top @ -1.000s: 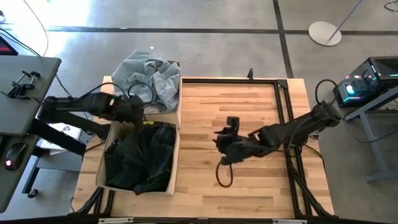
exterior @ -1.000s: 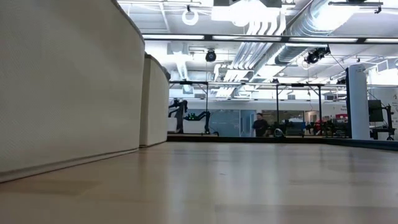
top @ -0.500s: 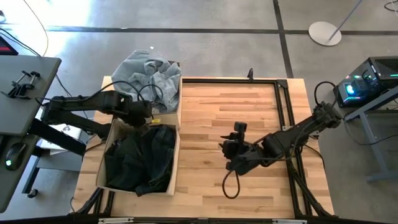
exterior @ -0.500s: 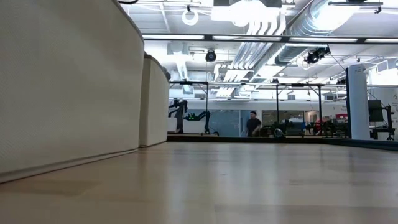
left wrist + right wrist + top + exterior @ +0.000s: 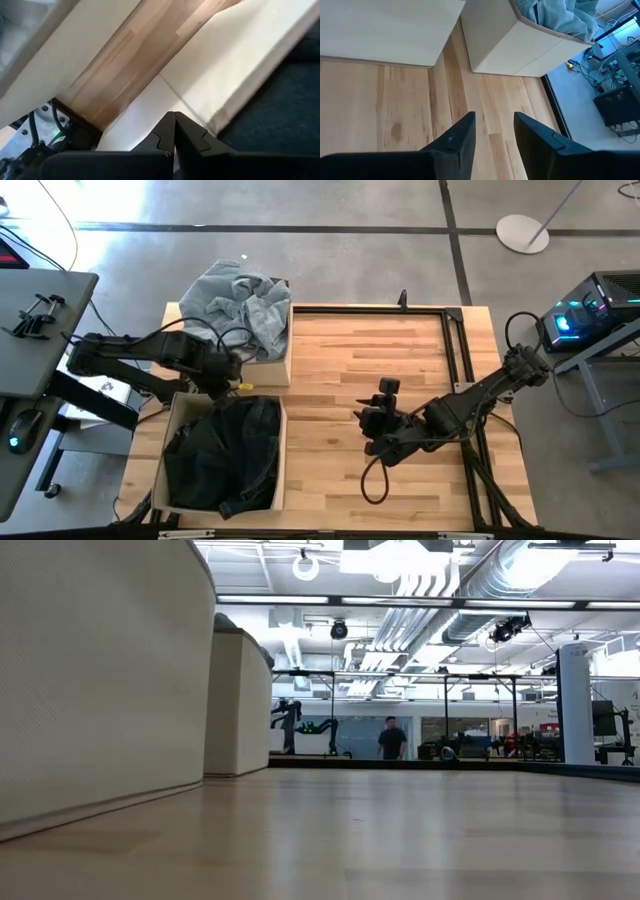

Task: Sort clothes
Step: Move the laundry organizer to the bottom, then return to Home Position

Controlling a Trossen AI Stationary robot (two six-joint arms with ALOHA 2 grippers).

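Looking down from high, the dark clothes (image 5: 225, 455) fill the near bin (image 5: 283, 442) and the pale clothes (image 5: 240, 300) fill the far bin (image 5: 287, 350). Nothing soft lies on the tabletop (image 5: 400, 350), so sorting looks done.

The left pincer (image 5: 174, 131) is pressed together, between the bins.

The right pincer (image 5: 494, 131) is apart, but only partly open.

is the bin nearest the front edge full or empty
Full. In the high view the front bin is filled wall to wall with dark clothes, crumpled rather than folded.
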